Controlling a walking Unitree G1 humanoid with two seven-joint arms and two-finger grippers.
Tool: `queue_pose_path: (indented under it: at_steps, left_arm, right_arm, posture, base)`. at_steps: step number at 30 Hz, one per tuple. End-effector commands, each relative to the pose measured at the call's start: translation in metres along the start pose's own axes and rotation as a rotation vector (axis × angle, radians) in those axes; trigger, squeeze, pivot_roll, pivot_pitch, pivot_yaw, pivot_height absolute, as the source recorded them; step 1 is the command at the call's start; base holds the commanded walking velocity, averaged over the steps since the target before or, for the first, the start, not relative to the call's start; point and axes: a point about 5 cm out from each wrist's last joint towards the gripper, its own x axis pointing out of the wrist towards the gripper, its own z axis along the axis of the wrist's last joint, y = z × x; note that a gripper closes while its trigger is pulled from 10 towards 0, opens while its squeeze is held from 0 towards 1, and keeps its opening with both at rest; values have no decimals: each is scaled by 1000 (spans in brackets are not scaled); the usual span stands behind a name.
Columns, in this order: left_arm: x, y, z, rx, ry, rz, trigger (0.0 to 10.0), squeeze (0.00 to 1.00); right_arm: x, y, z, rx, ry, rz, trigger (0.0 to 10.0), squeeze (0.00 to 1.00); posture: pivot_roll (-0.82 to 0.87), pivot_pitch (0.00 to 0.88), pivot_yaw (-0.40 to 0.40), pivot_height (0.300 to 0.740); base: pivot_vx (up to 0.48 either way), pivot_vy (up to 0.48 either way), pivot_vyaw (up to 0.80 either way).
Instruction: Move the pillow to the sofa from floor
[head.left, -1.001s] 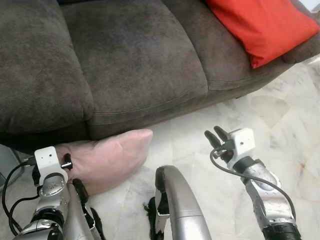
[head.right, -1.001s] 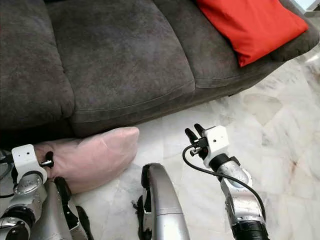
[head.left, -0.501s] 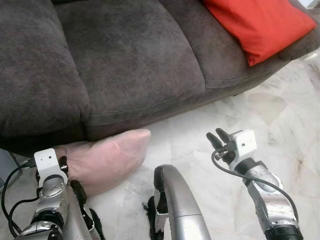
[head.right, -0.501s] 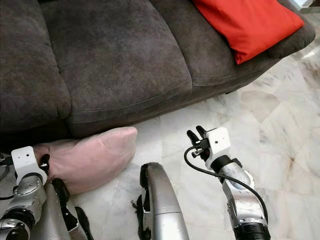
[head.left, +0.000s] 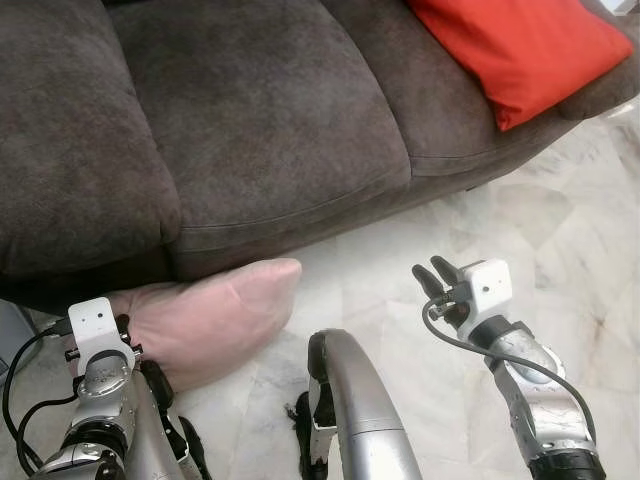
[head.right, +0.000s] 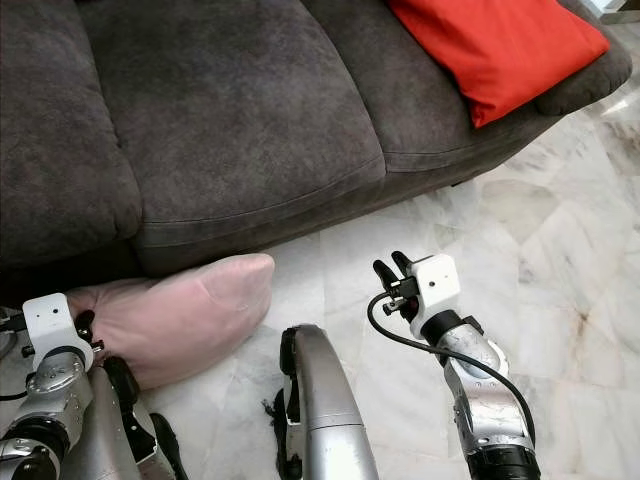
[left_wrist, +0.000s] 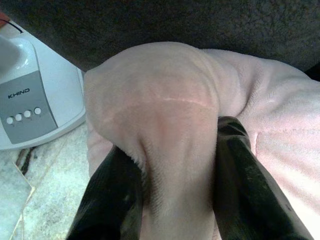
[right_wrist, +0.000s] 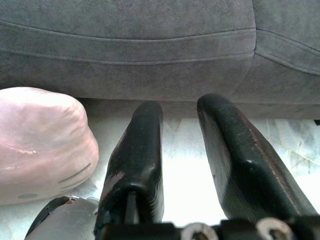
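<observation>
A: What is the left gripper (left_wrist: 167, 165) doing?

B: In its wrist view its two black fingers (left_wrist: 112, 200) are pinching a fold of the pink pillow (head.left: 205, 320), cloth bulging up between them. In the head view that gripper sits at the lower left of the frame, at the pillow's left end.

A: And the pillow itself?

B: It lies on the pale marble floor (head.left: 560, 230), lower left, tucked against the front of the dark grey sofa (head.left: 250, 120), which fills the upper part of the frame.

A: The right gripper (head.left: 432, 276)?

B: Lower right of the frame, raised over bare floor, well apart from the pillow. Its wrist view shows the fingers (right_wrist: 137, 150) parted with a narrow gap, holding nothing, aimed at the sofa's base.

A: Anything else around?

B: A red cushion (head.left: 530, 50) rests on the sofa at the upper right. A white appliance with buttons (left_wrist: 30, 100) stands just beside the pillow in the left wrist view.
</observation>
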Motion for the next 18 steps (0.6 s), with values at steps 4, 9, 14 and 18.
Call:
queue_pose_path:
  at_steps: [4, 9, 14, 18]
  left_arm:
    - [-7, 3, -21, 15, 71, 2, 0, 0]
    - [-8, 2, -22, 12, 68, -2, 0, 0]
    - [-9, 2, -24, 12, 67, -7, 0, 0]
    - [-10, 1, -24, 11, 63, -12, 0, 0]
  right_arm:
    - [-8, -6, -10, 2, 40, -26, 10000, 0]
    - [-7, -6, -11, 4, 41, -29, 10000, 0]
    - [-5, -5, -12, 7, 40, -31, 10000, 0]
    - [-2, -4, -14, 13, 39, -36, 10000, 0]
  posture:
    - [-40, 388, -375, 519]
    - [-33, 386, -372, 519]
    - [-25, 379, -363, 519]
    - [-17, 370, -354, 519]
  base:
    - [0, 0, 0]
    - [0, 0, 0]
    - [0, 0, 0]
    - [0, 0, 0]
